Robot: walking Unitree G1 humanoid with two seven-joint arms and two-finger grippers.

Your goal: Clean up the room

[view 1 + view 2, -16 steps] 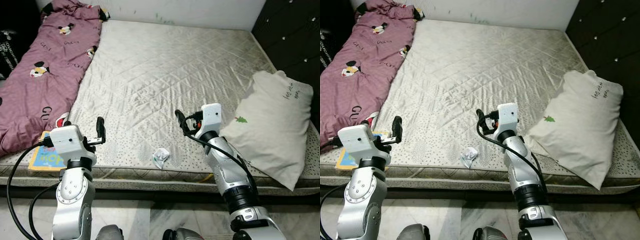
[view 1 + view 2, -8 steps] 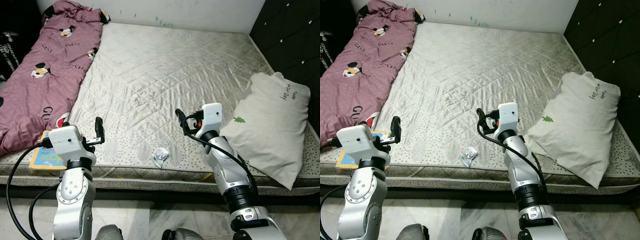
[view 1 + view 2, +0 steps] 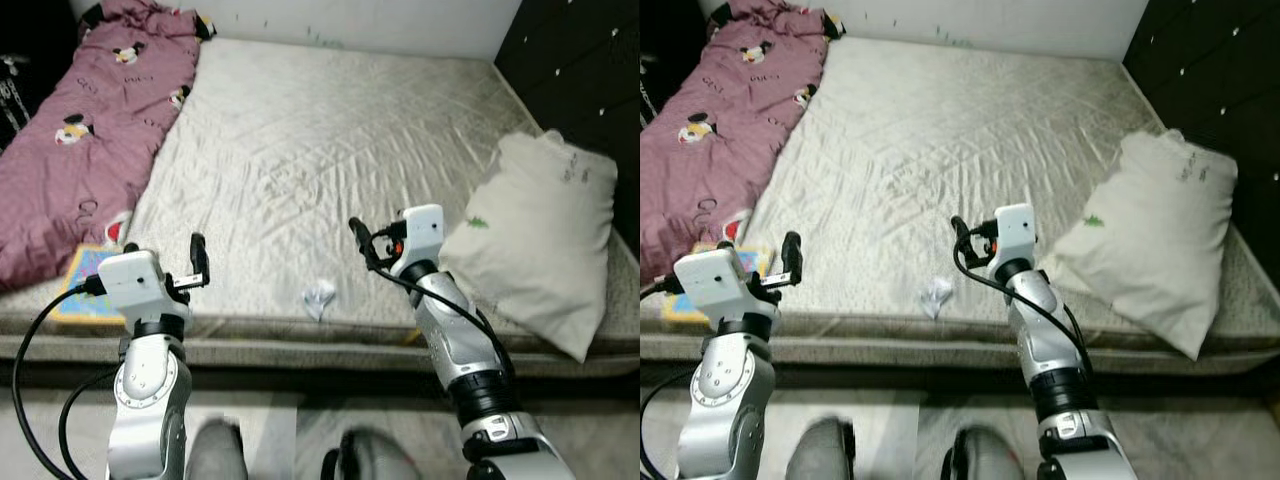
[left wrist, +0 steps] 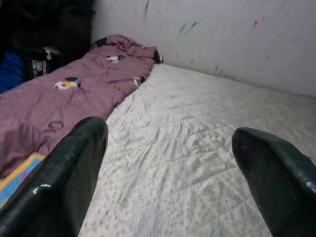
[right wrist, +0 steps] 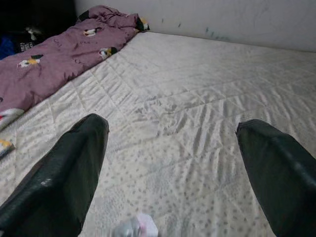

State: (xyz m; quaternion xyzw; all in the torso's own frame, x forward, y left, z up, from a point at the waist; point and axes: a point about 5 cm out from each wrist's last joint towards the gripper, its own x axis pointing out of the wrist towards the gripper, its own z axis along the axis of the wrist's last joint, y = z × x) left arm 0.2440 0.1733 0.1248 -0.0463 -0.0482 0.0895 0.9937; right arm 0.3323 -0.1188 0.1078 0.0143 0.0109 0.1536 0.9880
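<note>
Crumpled paper (image 3: 319, 296) on mattress (image 3: 330, 130), near front edge, between both arms. Right gripper (image 5: 173, 163) hovers above bed just right of paper, fingers spread wide, holding nothing; paper sits low between its fingers (image 5: 74, 168) in wrist view. Left gripper (image 4: 168, 168) raised at near left edge of bed, fingers spread, empty. Purple blanket (image 3: 80, 120) along left side of mattress, colourful book (image 3: 85, 298) beside its near end. White pillow (image 3: 540, 240) at right edge, near right arm.
</note>
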